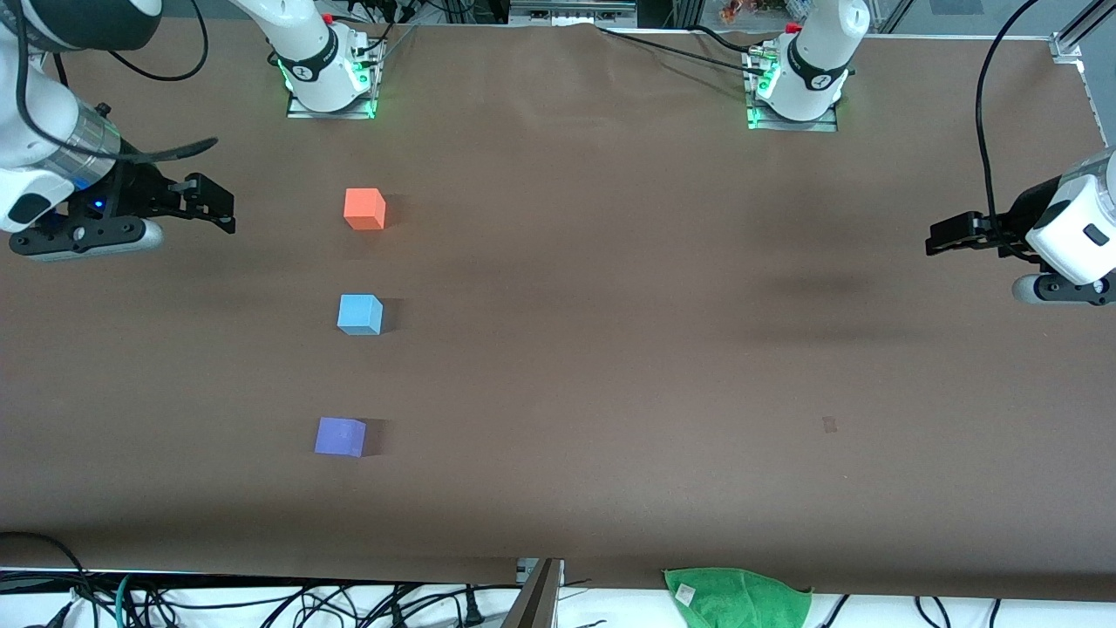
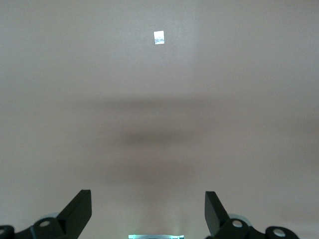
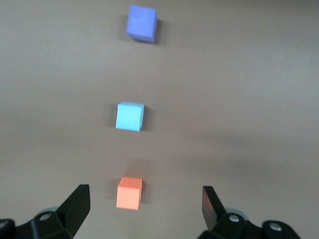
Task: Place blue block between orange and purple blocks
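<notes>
Three small cubes lie in a row on the brown table toward the right arm's end. The orange block [image 1: 364, 209] is farthest from the front camera, the blue block [image 1: 360, 315] lies between, and the purple block [image 1: 340, 436] is nearest. The right wrist view shows the orange block [image 3: 129, 193], the blue block [image 3: 130, 116] and the purple block [image 3: 141, 23]. My right gripper [image 1: 222, 209] [image 3: 144, 195] is open and empty, in the air beside the orange block, apart from it. My left gripper [image 1: 937, 240] [image 2: 147, 195] is open and empty over bare table at the left arm's end.
A green cloth [image 1: 737, 597] lies at the table's edge nearest the front camera, with cables along that edge. A small mark [image 1: 829, 425] is on the table toward the left arm's end; it also shows in the left wrist view [image 2: 159, 37]. The arm bases [image 1: 331, 78] [image 1: 798, 87] stand along the table's farthest edge.
</notes>
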Robot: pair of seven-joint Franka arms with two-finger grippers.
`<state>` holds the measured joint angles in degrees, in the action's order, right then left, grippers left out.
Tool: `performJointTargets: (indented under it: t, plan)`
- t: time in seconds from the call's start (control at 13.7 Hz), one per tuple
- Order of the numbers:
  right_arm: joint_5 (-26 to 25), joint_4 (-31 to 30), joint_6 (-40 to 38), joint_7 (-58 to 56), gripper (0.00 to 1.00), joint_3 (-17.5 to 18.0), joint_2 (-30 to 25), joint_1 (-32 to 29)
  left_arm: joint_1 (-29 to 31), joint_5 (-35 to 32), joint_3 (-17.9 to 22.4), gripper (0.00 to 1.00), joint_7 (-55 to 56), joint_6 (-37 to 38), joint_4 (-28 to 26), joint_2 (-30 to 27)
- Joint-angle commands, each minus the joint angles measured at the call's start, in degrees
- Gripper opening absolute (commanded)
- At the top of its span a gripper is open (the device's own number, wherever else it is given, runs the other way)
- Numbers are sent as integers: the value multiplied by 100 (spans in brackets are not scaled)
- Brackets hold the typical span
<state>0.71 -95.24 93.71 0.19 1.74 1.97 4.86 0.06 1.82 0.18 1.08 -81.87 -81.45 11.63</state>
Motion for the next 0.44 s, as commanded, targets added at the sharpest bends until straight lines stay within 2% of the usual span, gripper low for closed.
performJointTargets:
  t: [0.0,0.36]
  plan:
    - [78,-144,-151,122,99,116,-118,-152,11,-41,-1,100,-108,-22,-2,-21]
    - [87,111,-117,157,99,116,-39,-161,12,-50,-1,100,-108,-22,-2,-21]
